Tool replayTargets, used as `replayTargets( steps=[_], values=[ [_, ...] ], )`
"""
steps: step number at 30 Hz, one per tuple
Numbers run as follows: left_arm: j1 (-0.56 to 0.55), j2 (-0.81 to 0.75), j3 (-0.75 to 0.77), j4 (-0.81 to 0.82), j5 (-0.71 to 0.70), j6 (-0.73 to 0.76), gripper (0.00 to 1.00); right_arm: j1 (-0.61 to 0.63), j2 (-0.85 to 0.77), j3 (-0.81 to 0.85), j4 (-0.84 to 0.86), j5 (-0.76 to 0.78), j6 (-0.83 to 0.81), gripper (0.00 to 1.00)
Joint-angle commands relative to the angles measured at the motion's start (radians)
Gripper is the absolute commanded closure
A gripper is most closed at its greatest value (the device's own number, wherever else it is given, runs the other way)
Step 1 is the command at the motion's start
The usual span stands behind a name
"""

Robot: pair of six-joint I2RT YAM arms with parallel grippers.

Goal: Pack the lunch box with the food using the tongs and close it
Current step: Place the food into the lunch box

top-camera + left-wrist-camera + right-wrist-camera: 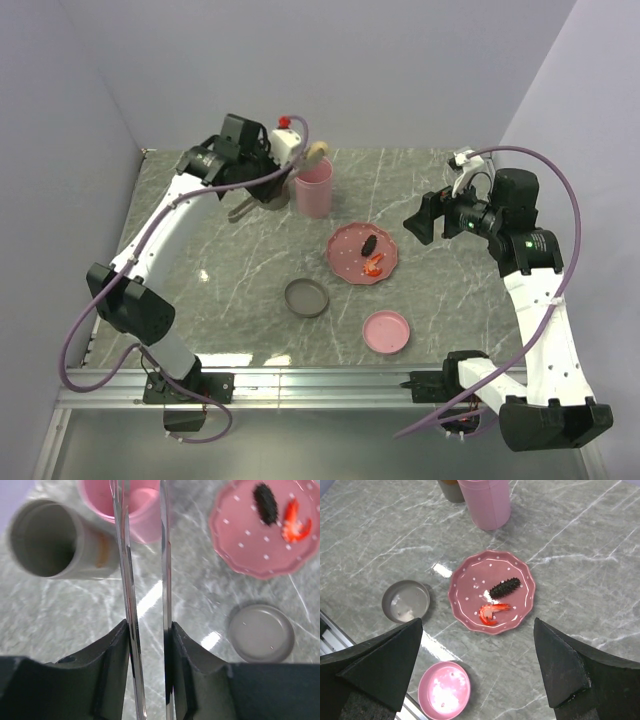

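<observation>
My left gripper [148, 630] is shut on the tongs [127, 555]. Their two thin arms run up past the rim of the pink lunch box cup [137, 507], and their tips lie beyond the frame's top edge. In the top view my left gripper [268, 183] is beside that cup [313, 190]. The beige ball [319, 151] sits just above the cup's far rim, in line with the tongs. On the pink plate [465, 582] lie the dark brown piece [505, 587] and the red shrimp [492, 612]. My right gripper [477, 625] hangs open to the right of the plate, holding nothing.
A grey cup [55, 540] stands just left of the pink one. A grey lid [306, 297] and a pink lid [386, 331] lie on the marble table nearer the arm bases. Walls close the left, back and right sides.
</observation>
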Motion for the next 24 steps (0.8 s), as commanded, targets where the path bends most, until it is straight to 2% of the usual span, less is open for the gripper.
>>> replayTargets(
  steps=[1, 5, 19, 24],
  values=[
    [0.048, 0.035, 0.084, -0.028, 0.044, -0.022, 0.6, -0.008, 0.006, 0.05, -0.006, -0.013, -0.013, 0.02],
    [0.088, 0.07, 0.118, -0.027, 0.056, -0.003, 0.59, -0.008, 0.006, 0.048, -0.001, -0.012, -0.015, 0.01],
    [0.09, 0.198, 0.17, -0.053, 0.094, 0.017, 0.56, -0.015, 0.015, 0.048, -0.009, -0.025, -0.012, 0.01],
    [0.091, 0.213, 0.187, -0.065, 0.116, 0.017, 0.5, -0.015, 0.02, 0.05, -0.015, -0.036, -0.016, 0.01]
  ],
)
